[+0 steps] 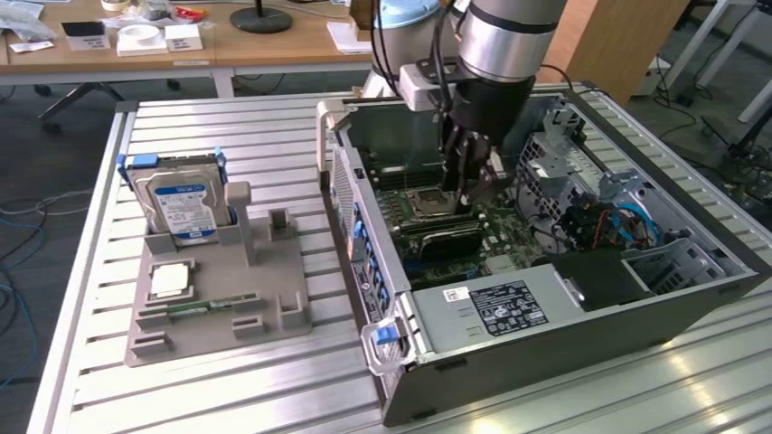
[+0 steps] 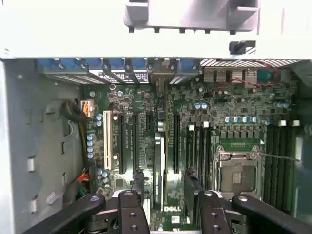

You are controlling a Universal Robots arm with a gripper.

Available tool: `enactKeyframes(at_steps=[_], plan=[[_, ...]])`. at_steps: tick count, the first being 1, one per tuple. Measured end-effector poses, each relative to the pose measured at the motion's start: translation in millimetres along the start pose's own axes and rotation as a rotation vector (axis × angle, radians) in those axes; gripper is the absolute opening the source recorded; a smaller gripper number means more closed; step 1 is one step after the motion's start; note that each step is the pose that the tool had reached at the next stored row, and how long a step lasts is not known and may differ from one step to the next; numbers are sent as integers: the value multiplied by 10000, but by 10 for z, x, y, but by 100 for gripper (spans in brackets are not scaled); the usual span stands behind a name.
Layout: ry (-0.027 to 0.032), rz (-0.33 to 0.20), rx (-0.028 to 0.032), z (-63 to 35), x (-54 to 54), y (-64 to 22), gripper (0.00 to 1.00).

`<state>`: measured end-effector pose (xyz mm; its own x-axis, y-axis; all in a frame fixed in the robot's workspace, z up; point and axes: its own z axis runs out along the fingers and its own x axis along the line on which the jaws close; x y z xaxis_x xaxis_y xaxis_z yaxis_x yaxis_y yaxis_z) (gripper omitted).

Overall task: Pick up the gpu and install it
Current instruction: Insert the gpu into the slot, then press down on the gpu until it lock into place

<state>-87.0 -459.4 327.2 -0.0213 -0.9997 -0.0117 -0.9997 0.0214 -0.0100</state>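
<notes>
Likely stiff, light, fragile: gpu (image 2: 158,161) standing edge-on in motherboard (image 2: 229,105) (take by flat faces); gripper (image 2: 165,176) apart, straddling it.

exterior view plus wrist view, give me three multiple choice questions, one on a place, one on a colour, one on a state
1. Where is the claw?
A. over the grey parts holder
B. inside the open computer case, above the motherboard
C. over the wooden desk

2. What colour is the label on the hard drive?
A. blue
B. red
C. yellow

3. How does the claw stand at the gpu?
A. shut on it, lifting it clear of the case
B. shut, with nothing in it
C. open, a finger on either side of the card

Answers:
1 B: the exterior view shows the arm reaching down into the case.
2 A: the upright drive's face is blue and white.
3 C: in the wrist view the card stands on edge on the board, with a gap to each finger.
</notes>
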Motion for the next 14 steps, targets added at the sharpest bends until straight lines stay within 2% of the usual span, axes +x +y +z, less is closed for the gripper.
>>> enactKeyframes(at_steps=[14], plan=[[0, 0, 0, -16, 0, 0, 46]])
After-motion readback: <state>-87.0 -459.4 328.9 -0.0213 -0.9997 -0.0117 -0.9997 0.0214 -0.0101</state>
